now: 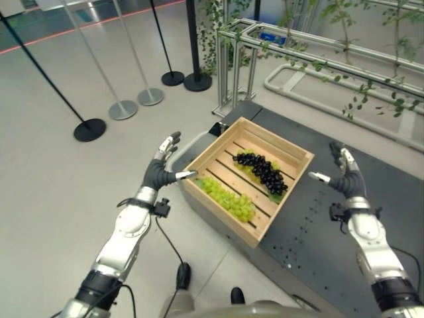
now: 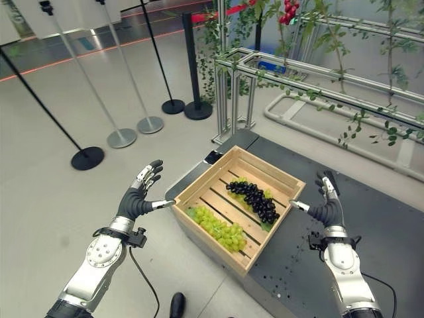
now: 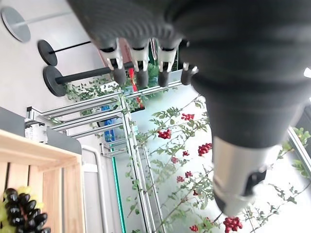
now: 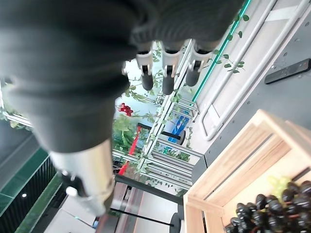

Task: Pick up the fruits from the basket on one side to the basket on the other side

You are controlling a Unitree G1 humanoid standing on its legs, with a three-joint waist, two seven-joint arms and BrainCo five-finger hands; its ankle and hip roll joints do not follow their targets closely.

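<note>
Both hands hover with fingers spread and empty, the left hand [image 1: 161,171] just left of the wooden crate [image 1: 199,161], the right hand [image 1: 344,175] to its right. Inside lie green grapes [image 1: 228,197] and dark grapes [image 1: 264,171], seemingly touching neither hand.

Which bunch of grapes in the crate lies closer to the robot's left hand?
The green bunch, lying along the wooden crate's near-left side beside the left hand; the dark bunch lies farther.

No text, label, number or sign is readable on the wooden crate [image 1: 291,192], table or stanchions.
</note>
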